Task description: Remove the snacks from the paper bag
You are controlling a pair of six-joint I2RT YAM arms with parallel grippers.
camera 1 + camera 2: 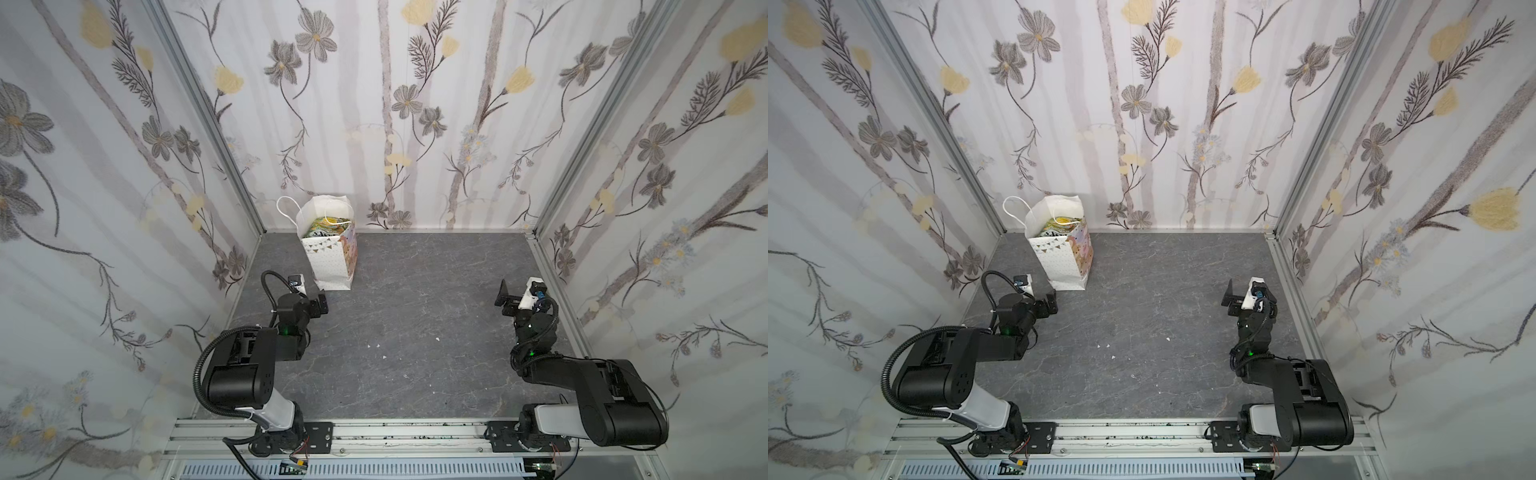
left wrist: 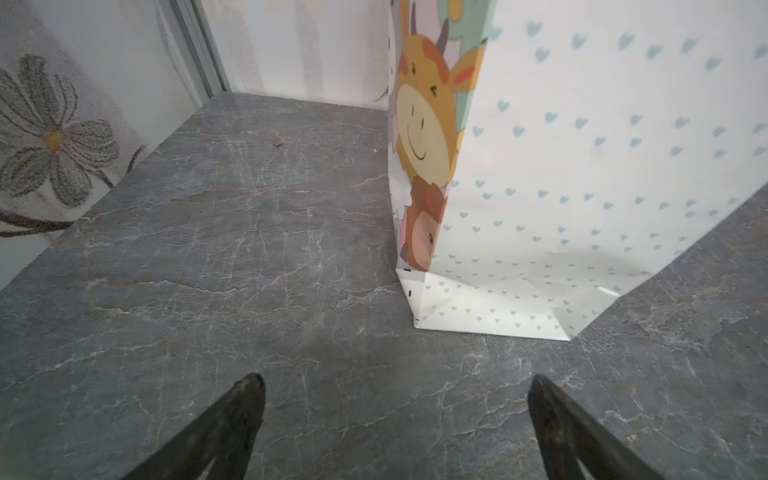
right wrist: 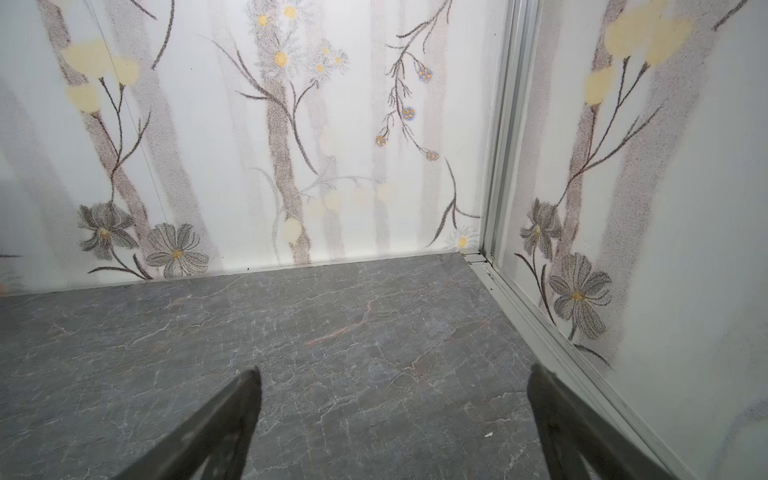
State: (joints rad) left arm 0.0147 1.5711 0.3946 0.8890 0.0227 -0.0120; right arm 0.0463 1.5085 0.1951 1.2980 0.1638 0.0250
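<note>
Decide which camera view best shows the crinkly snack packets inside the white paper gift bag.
Both top views: they look down into the open white paper gift bag, where green-yellow snack packets show at its mouth. The left wrist view shows only the bag's patterned side and cartoon face; the right wrist view shows neither.

Bag [image 1: 328, 266] stands upright near the back-left corner, close to the left wall [image 1: 124, 187], mouth open upward. Table [image 1: 415, 332] right of it lies open through to the right wall [image 1: 665, 208].
</note>
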